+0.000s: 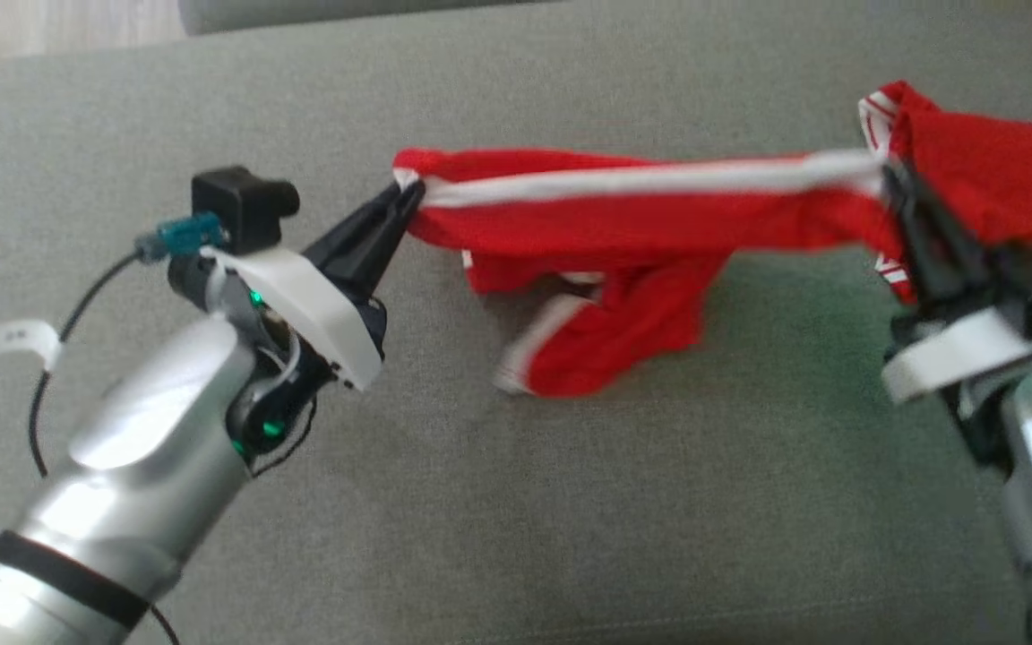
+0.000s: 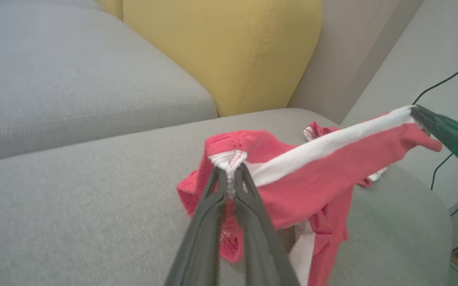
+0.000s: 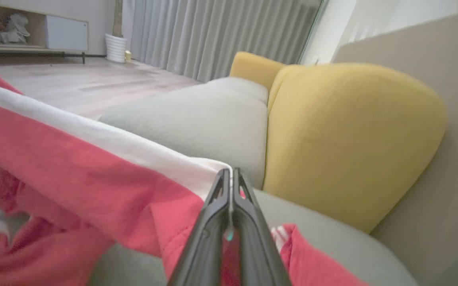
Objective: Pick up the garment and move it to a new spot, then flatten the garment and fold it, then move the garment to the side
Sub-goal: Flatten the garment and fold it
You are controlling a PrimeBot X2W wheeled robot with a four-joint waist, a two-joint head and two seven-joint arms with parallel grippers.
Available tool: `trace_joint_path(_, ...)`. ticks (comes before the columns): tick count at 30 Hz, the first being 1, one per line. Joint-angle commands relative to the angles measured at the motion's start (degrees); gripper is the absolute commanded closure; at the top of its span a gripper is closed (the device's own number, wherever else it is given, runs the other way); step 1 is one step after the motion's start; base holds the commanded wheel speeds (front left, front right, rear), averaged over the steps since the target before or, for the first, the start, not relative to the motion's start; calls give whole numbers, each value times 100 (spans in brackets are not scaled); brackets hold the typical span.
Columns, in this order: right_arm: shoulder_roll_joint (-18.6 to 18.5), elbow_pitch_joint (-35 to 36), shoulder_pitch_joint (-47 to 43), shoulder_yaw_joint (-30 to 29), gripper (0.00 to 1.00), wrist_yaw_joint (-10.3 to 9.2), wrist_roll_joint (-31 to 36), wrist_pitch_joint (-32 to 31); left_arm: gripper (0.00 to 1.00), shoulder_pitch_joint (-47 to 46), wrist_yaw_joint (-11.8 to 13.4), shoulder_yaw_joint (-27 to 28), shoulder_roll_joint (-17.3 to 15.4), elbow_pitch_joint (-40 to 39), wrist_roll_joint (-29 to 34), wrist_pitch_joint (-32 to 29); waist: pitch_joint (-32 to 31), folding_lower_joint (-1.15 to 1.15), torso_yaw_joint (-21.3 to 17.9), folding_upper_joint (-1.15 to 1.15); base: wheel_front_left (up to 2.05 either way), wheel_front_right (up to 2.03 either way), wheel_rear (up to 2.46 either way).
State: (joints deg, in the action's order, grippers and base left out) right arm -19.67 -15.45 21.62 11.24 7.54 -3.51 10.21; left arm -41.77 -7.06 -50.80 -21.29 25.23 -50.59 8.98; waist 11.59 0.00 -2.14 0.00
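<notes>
Garment (image 1: 641, 233), red, hung stretched above grey sofa seat (image 1: 570, 520), middle sagging toward it. Left gripper (image 1: 407, 195) pinched one end of white band (image 1: 659, 179), right gripper (image 1: 894, 177) pinched other end; judged taut hold for spreading flat.

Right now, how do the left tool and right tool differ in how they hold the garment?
The left tool pinches the very end of the white band of the garment; the right tool pinches its other end. In the head view the left tool points up-right, the right tool up-left. Both are shut on the band, stretching it between them.
</notes>
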Motion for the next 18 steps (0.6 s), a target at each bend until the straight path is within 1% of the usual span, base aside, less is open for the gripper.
trace_joint_path(1,-168,250,227,139,100,-5,-114,-97,100,-401,-4,307,-239,-224,-42,-18,-132,0,12,0,0,0,0)
trace_joint_path(5,-429,481,661,378,100,-5,-606,-400,100,-559,95,460,-306,-505,-147,-105,-362,0,33,0,0,0,0)
trace_joint_path(8,-612,578,952,577,100,-5,-846,-585,100,-654,207,578,-354,-692,-220,-165,-518,0,49,0,0,0,0)
trace_joint_path(11,-720,591,1294,791,100,-5,-1112,-725,100,-796,340,669,-419,-793,-231,-257,-663,0,56,0,0,0,0)
trace_joint_path(14,-754,517,1715,979,100,-5,-1305,-777,100,-990,515,814,-445,-822,-215,-245,-798,0,55,0,0,0,0)
trace_joint_path(15,-715,469,1854,989,100,-5,-1396,-763,100,-1057,590,894,-437,-816,-222,-197,-835,0,52,0,0,0,0)
trace_joint_path(16,-715,469,1854,989,100,-5,-1396,-763,100,-1057,590,894,-437,-816,-222,-197,-835,0,52,0,0,0,0)
trace_joint_path(18,-595,295,2055,989,100,-5,-1669,-833,100,-1159,719,1017,-417,-791,-210,-86,-905,0,55,0,0,0,0)
